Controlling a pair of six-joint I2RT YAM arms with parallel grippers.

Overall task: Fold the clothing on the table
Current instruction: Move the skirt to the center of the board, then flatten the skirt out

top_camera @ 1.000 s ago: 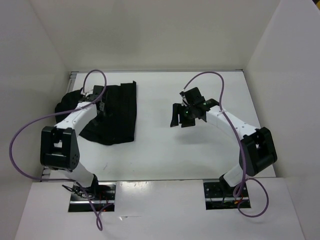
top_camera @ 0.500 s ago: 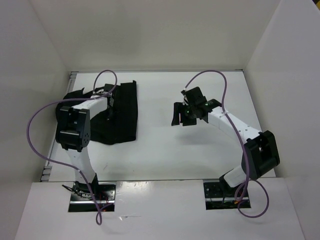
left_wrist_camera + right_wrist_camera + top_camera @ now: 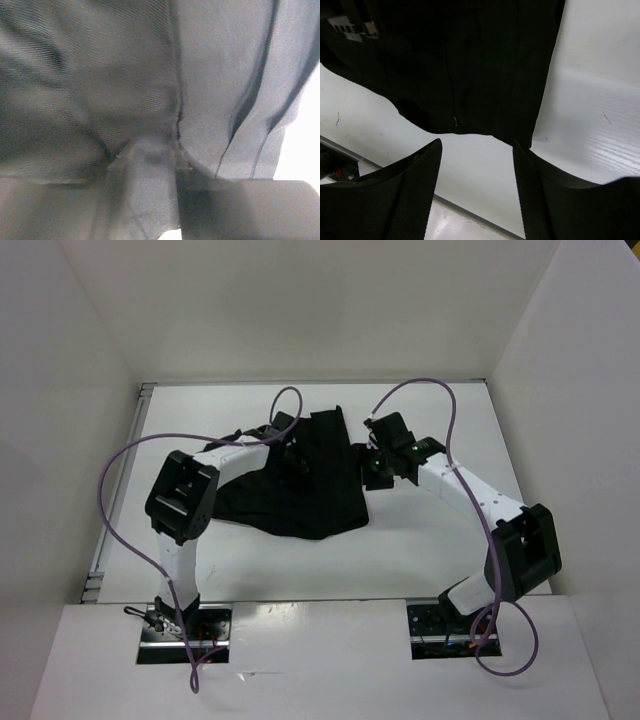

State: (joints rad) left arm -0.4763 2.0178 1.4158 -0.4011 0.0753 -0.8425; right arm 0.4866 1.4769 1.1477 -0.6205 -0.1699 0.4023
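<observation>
Top: clothing lies rumpled on the bench between the two arms, with the left fingers on its far part and the right fingers just beside its right edge. Left wrist: ribbed black fabric fills the frame right up against the left fingers, and a bunched fold runs down between them, but I can't tell if they're clamped on it. Right wrist: right fingers stand wide apart over bare bench, with the clothing's hem just ahead of the tips.
</observation>
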